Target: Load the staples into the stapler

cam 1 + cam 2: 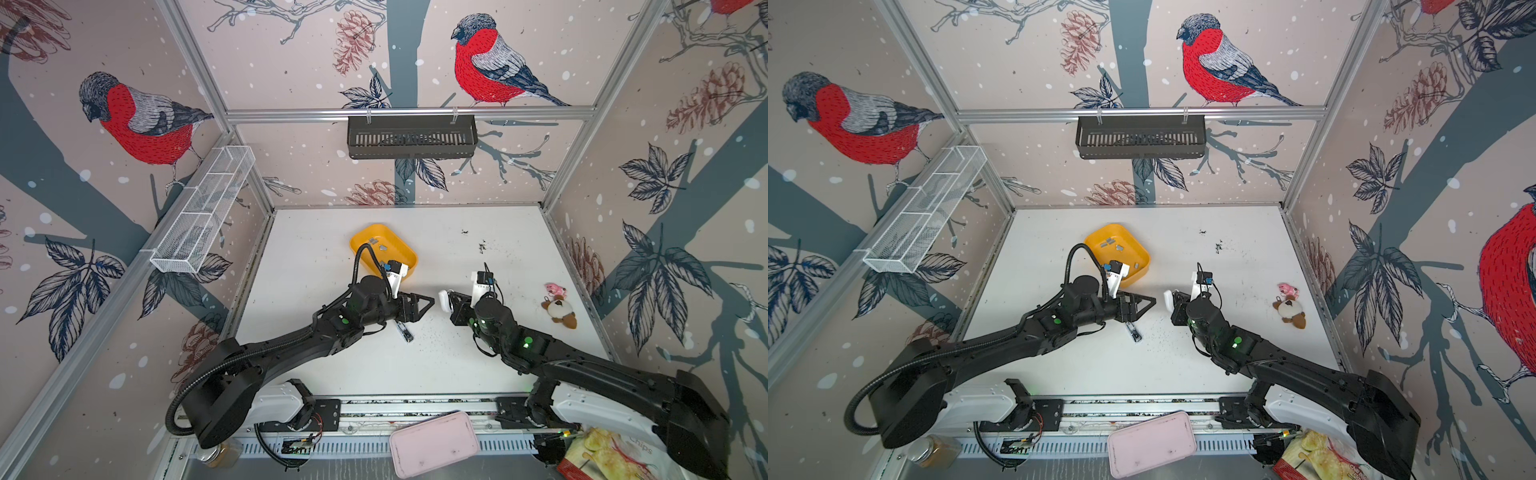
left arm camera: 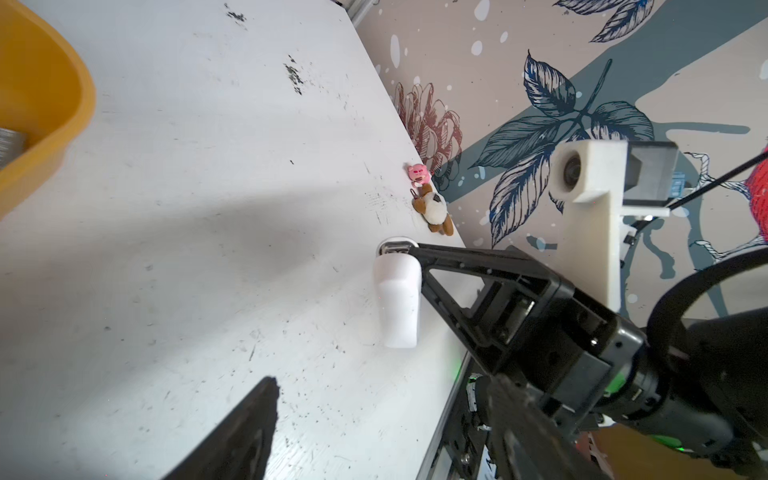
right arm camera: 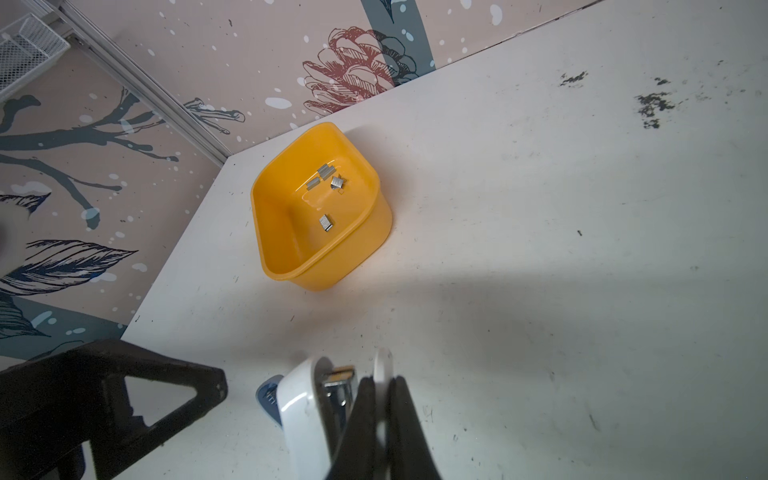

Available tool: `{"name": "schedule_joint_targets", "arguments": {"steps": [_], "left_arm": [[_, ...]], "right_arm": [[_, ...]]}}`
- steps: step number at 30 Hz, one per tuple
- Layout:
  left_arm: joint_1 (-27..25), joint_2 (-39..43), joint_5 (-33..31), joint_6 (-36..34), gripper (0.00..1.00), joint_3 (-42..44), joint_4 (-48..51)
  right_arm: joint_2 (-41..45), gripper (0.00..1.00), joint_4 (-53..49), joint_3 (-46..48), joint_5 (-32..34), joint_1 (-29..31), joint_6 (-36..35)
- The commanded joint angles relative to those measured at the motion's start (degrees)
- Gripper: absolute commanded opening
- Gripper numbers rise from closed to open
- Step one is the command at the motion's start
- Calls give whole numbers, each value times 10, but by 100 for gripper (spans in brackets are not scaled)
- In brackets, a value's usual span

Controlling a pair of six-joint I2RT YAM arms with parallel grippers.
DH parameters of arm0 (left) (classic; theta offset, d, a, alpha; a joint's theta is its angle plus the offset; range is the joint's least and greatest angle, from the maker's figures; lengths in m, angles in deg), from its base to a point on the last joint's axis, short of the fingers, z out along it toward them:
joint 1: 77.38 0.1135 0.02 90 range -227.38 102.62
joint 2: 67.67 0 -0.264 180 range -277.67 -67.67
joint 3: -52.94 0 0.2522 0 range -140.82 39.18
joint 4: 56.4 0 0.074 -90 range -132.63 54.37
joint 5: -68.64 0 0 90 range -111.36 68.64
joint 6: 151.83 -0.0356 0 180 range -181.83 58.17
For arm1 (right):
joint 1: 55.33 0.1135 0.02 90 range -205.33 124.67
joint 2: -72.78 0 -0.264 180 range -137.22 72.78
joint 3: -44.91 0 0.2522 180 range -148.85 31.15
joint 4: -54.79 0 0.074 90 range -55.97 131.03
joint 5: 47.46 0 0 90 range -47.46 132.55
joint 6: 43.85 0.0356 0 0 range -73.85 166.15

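The staples [image 3: 326, 222] lie in the yellow tub [image 3: 332, 270], nearer the wide, empty left gripper [image 1: 430, 301]; the right gripper [image 3: 384, 384] pinches the stapler [image 3: 299, 409].

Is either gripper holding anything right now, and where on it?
The right gripper pinches the white mini stapler by its thin white plate; the left gripper holds nothing.

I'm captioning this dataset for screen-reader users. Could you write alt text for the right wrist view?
Close to the camera, the right gripper is shut on an opened white stapler over a scuffed white table. Beyond it sits a yellow tub with four small grey staple strips lying loose inside.
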Motion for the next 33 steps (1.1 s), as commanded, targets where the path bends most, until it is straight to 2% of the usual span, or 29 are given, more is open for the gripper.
{"name": "schedule_joint_targets", "arguments": {"steps": [1,13,25,31,33], "left_arm": [[-3,-15,34,22,78,-7,-60],[-4,-62,62,33,71,-20,-107],[-4,-94,73,53,57,-26,-148],[-3,-102,82,51,38,-30,-148],[-4,-100,81,48,35,-28,-145]], "right_arm": [[4,5,16,-7,25,11,7],[-8,5,33,-17,22,36,5],[-6,6,36,-14,31,54,14],[-18,6,44,-12,37,60,27],[-22,6,45,-12,45,62,33]]}}
